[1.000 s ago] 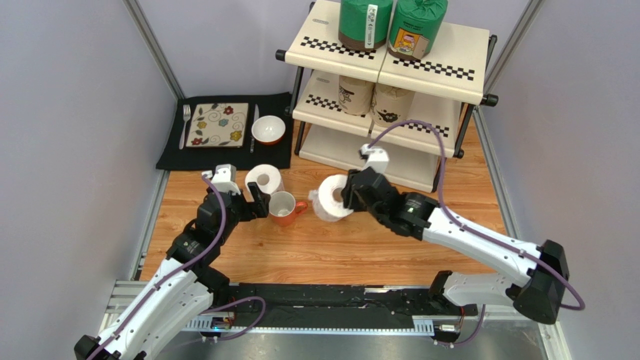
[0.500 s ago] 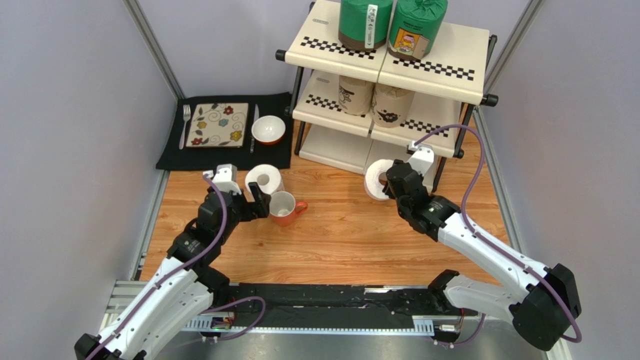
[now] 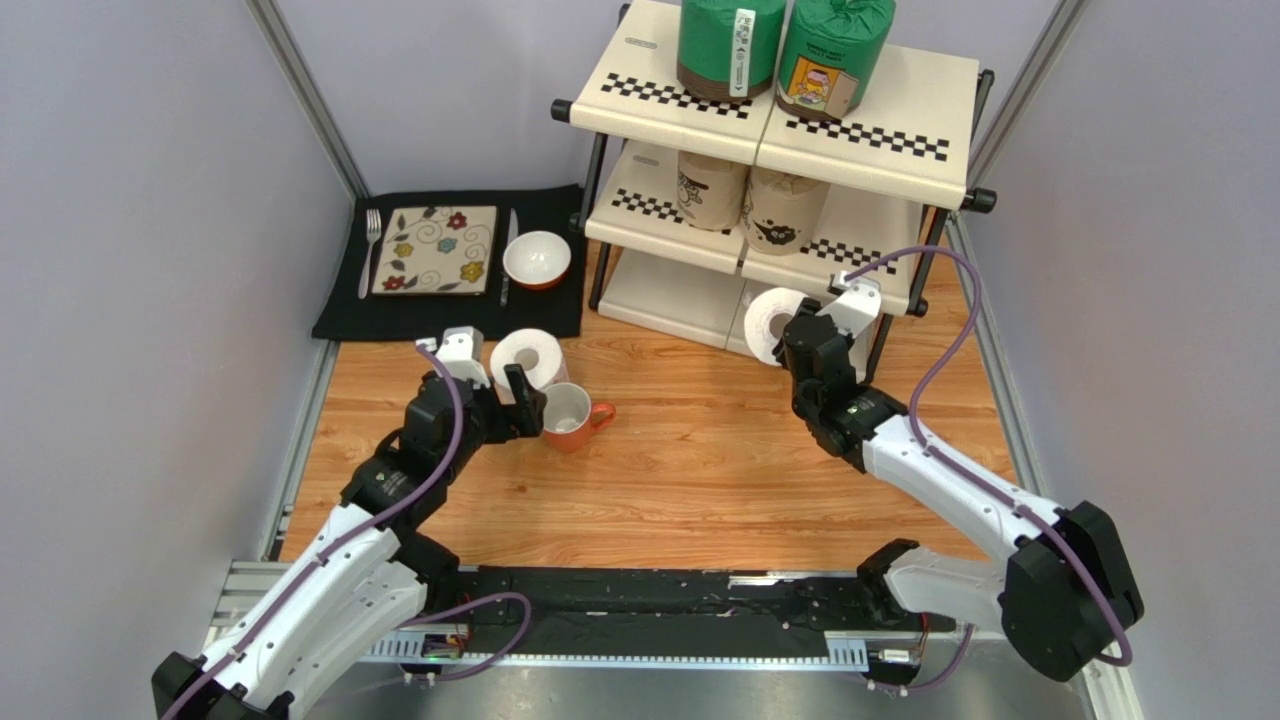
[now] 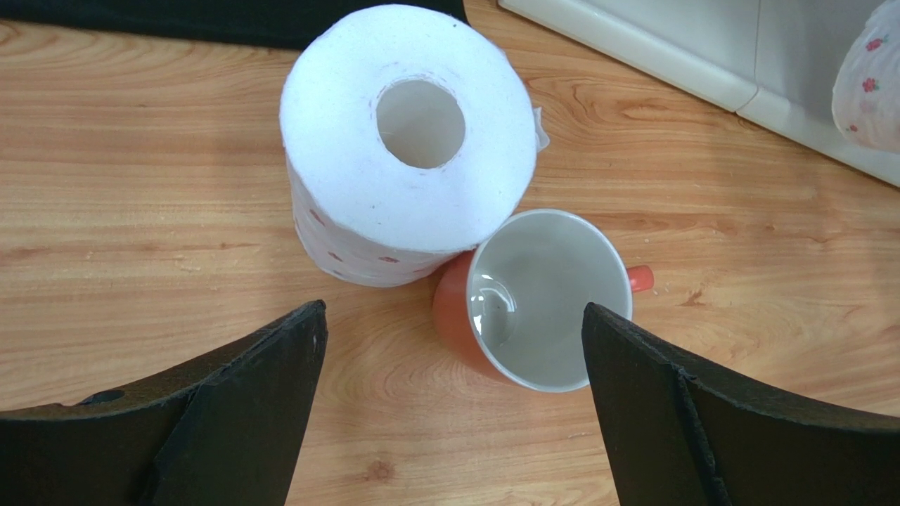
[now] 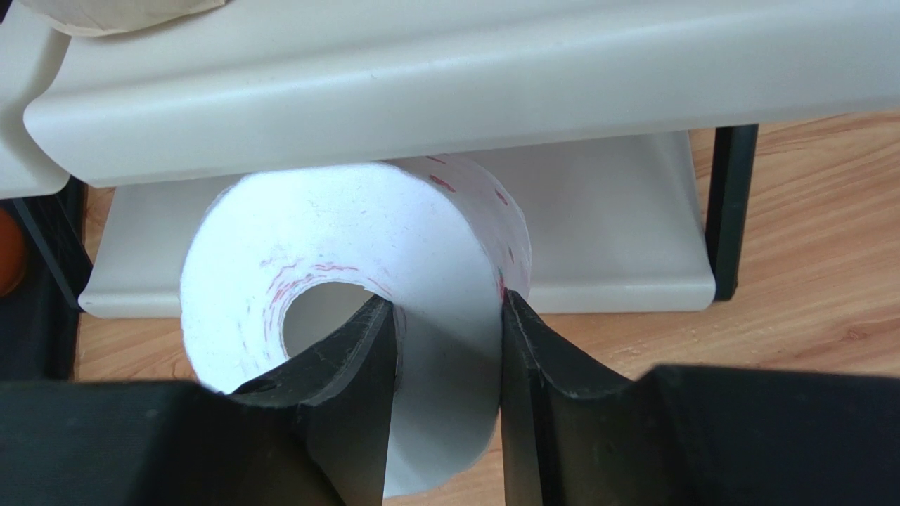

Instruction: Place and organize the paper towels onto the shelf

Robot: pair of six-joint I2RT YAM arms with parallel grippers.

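The shelf (image 3: 879, 143) holds two green paper towel rolls (image 3: 730, 45) on its top tier and two tan rolls (image 3: 747, 192) on the middle tier. My right gripper (image 3: 793, 339) is shut on a white roll (image 3: 769, 320), one finger in its core, and holds it at the front edge of the bottom tier (image 5: 592, 221); the white roll (image 5: 349, 285) lies sideways there. Another white roll (image 3: 528, 357) stands upright on the table. My left gripper (image 3: 511, 405) is open and empty just short of that roll (image 4: 407, 137).
A white-and-orange mug (image 3: 568, 414) touches the standing roll's right side; it also shows in the left wrist view (image 4: 544, 300). A black placemat (image 3: 338, 308) at the back left carries a floral tile, fork, knife and a small white bowl (image 3: 537, 258).
My right gripper has carried the white roll from the table's middle to the right and back, up to the shelf's bottom tier. The left arm has barely moved.
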